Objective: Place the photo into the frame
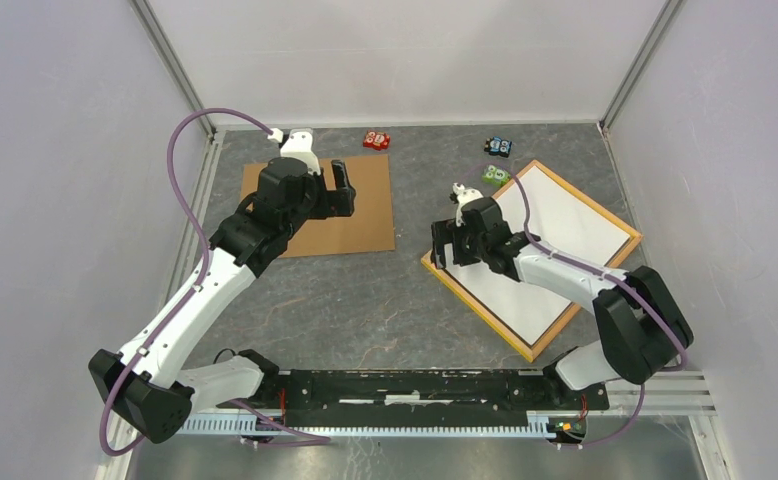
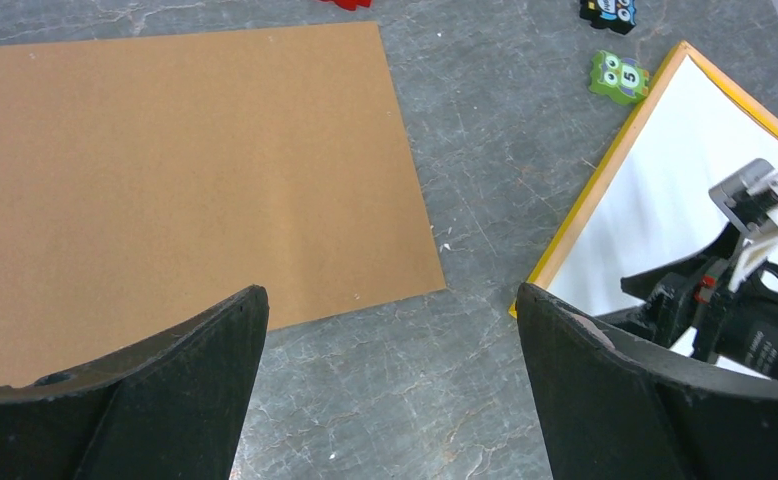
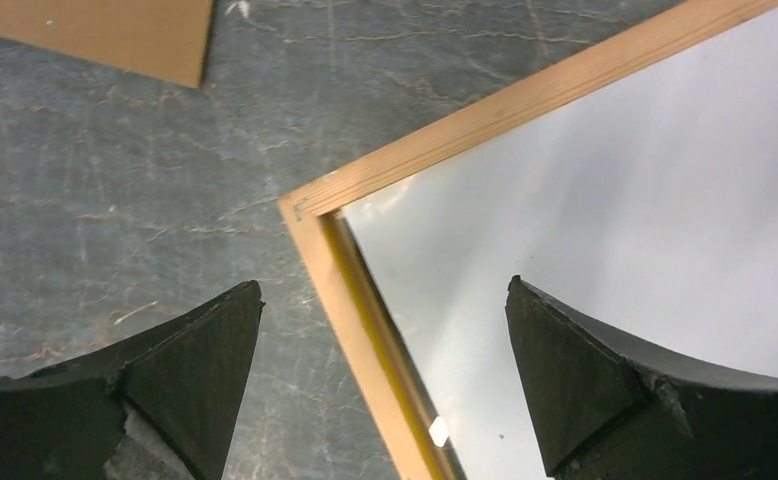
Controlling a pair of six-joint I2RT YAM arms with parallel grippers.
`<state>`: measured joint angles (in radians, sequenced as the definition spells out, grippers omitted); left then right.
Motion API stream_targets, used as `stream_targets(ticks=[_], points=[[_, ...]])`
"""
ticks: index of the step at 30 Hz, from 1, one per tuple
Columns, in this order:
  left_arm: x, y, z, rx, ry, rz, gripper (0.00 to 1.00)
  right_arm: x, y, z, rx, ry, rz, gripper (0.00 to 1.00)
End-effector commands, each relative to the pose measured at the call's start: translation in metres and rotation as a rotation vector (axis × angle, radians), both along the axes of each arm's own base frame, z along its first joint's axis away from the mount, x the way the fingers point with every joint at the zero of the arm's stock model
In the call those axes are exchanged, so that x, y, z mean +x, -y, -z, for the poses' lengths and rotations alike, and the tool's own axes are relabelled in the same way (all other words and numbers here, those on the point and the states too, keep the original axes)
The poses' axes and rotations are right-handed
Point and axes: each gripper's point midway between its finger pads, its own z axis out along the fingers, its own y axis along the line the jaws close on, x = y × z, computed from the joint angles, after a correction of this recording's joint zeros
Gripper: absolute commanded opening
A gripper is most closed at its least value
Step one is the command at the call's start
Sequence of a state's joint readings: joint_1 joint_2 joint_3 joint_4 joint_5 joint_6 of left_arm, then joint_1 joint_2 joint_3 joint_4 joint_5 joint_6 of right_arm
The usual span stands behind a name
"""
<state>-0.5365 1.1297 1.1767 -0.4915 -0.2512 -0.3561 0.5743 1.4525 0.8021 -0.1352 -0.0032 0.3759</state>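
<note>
The yellow-orange wooden frame (image 1: 477, 310) lies tilted on the right half of the grey table. Inside its rails lies the photo (image 1: 565, 225), plain white side up. My right gripper (image 1: 443, 245) hangs open over the frame's left corner. In the right wrist view that gripper (image 3: 385, 290) straddles the frame (image 3: 525, 100) rail, one finger over the table and one over the photo (image 3: 615, 200), gripping nothing. My left gripper (image 1: 343, 188) is open and empty above the brown board's right edge. The left wrist view shows this gripper (image 2: 390, 300) over bare table, with the frame (image 2: 605, 170) and photo (image 2: 685, 160) to its right.
A brown backing board (image 1: 365, 215) lies flat at the back left. Three small toy blocks sit near the back: red (image 1: 376, 139), dark blue (image 1: 498, 147) and green (image 1: 495, 175), the green one just off the frame's top corner. White walls enclose the table.
</note>
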Motion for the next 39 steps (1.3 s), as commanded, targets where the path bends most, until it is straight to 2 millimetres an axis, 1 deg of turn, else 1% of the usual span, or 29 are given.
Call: stream_targets(ticks=[1, 3, 7, 9, 11, 14, 16, 19, 21, 23, 24, 25, 26, 27, 28, 29, 30, 31, 32, 35, 37, 39], points=[[0.002, 0.010, -0.006, 0.016, 0.040, 0.076, 1.00, 0.023, -0.003, -0.015, -0.017, 0.075, 0.002, 0.98], [0.003, 0.013, -0.003, 0.018, 0.028, 0.085, 1.00, 0.021, -0.013, -0.017, -0.002, 0.080, -0.031, 0.98], [0.006, 0.015, 0.004, 0.025, 0.009, 0.089, 1.00, 0.014, -0.033, -0.009, -0.015, 0.052, -0.088, 0.98], [0.009, 0.014, 0.011, 0.035, -0.005, 0.084, 1.00, 0.011, -0.044, -0.005, -0.049, 0.052, -0.118, 0.98], [0.014, 0.012, 0.019, 0.043, -0.027, 0.071, 1.00, 0.014, -0.053, -0.007, -0.096, 0.070, -0.149, 0.98], [0.024, 0.006, 0.035, 0.052, -0.071, 0.043, 1.00, 0.021, -0.067, -0.012, -0.118, 0.095, -0.195, 0.98], [0.032, -0.003, 0.044, 0.049, -0.098, 0.009, 1.00, 0.029, -0.074, -0.015, -0.114, 0.123, -0.212, 0.98], [0.045, -0.029, 0.054, 0.045, -0.127, -0.084, 1.00, 0.043, -0.084, -0.019, -0.105, 0.154, -0.222, 0.98], [0.052, -0.049, 0.062, 0.043, -0.146, -0.151, 1.00, 0.057, -0.098, -0.026, -0.051, 0.146, -0.230, 0.98], [0.057, -0.068, 0.072, 0.029, -0.186, -0.216, 1.00, 0.068, -0.107, -0.026, 0.050, 0.080, -0.219, 0.98], [0.059, -0.081, 0.078, -0.001, -0.219, -0.255, 1.00, 0.074, -0.109, -0.024, 0.124, 0.042, -0.209, 0.98], [0.060, -0.091, 0.085, -0.046, -0.254, -0.279, 1.00, 0.080, -0.110, -0.022, 0.198, 0.009, -0.194, 0.98], [0.062, -0.107, 0.094, -0.106, -0.294, -0.318, 1.00, 0.084, -0.116, -0.026, 0.302, -0.012, -0.195, 0.98], [0.063, -0.119, 0.103, -0.153, -0.328, -0.353, 1.00, 0.087, -0.117, -0.025, 0.372, -0.031, -0.186, 0.98], [0.064, -0.130, 0.110, -0.200, -0.355, -0.385, 1.00, 0.092, -0.121, -0.028, 0.446, -0.039, -0.179, 0.98], [0.066, -0.151, 0.120, -0.223, -0.375, -0.445, 1.00, 0.098, -0.122, -0.027, 0.484, -0.047, -0.166, 0.98], [0.068, -0.160, 0.128, -0.237, -0.391, -0.477, 1.00, 0.104, -0.124, -0.028, 0.501, -0.042, -0.162, 0.98], [0.070, -0.167, 0.139, -0.255, -0.423, -0.497, 1.00, 0.112, -0.125, -0.025, 0.500, -0.043, -0.158, 0.98], [0.072, -0.168, 0.151, -0.271, -0.459, -0.505, 1.00, 0.120, -0.127, -0.023, 0.497, -0.040, -0.155, 0.98], [0.077, -0.163, 0.185, -0.316, -0.556, -0.511, 1.00, 0.136, -0.133, -0.015, 0.506, -0.047, -0.145, 0.97], [0.078, -0.157, 0.207, -0.345, -0.611, -0.510, 1.00, 0.141, -0.136, -0.010, 0.520, -0.059, -0.139, 0.95], [0.077, -0.158, 0.221, -0.349, -0.637, -0.522, 1.00, 0.144, -0.138, -0.005, 0.531, -0.064, -0.129, 0.94]])
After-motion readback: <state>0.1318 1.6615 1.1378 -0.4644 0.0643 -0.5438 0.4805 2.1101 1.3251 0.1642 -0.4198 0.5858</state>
